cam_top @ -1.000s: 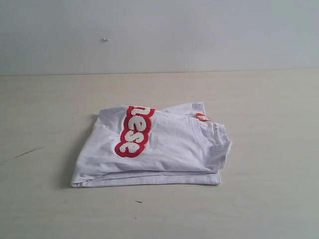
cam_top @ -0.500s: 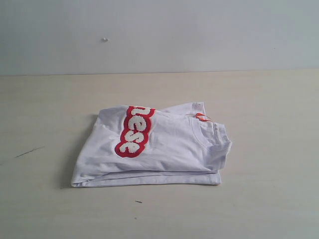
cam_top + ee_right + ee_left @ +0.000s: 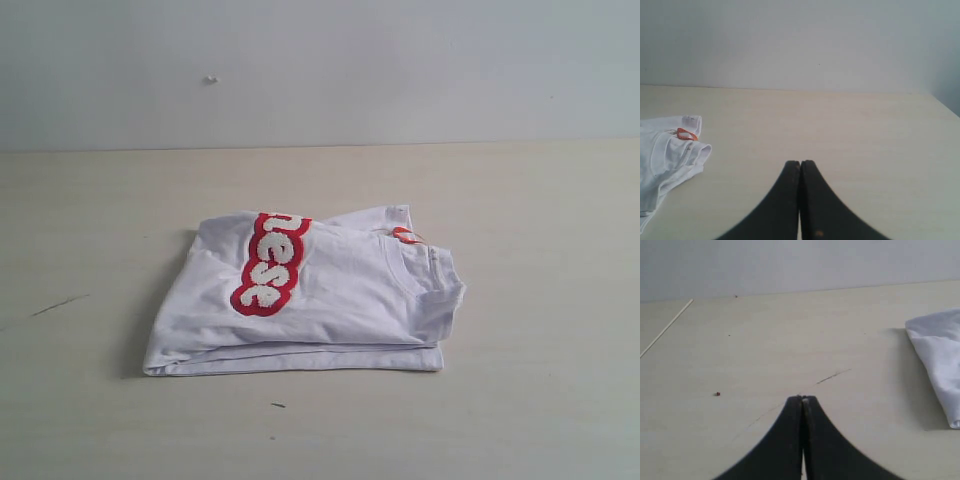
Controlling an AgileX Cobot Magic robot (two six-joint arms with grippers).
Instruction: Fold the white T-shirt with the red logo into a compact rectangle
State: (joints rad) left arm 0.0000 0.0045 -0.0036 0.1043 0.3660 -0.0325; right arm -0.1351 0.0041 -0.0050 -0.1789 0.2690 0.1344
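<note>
The white T-shirt lies in the middle of the exterior view, a little below centre, folded into a rough rectangle of several layers whose stacked edges show along its lower side. The red logo runs up the left half of the top layer. Its fluffy white letters read only "nese", and the rest curls over the far fold out of sight. The ribbed collar sits at the right end, with one small orange neck tag just above it.

The shirt rests on a pale table marked by one dark scratch at the left.

Neither of the two grippers appears in the exterior view. In the wrist views the left gripper and right gripper each have their jaws pressed together, empty, above bare table and apart from the shirt.
</note>
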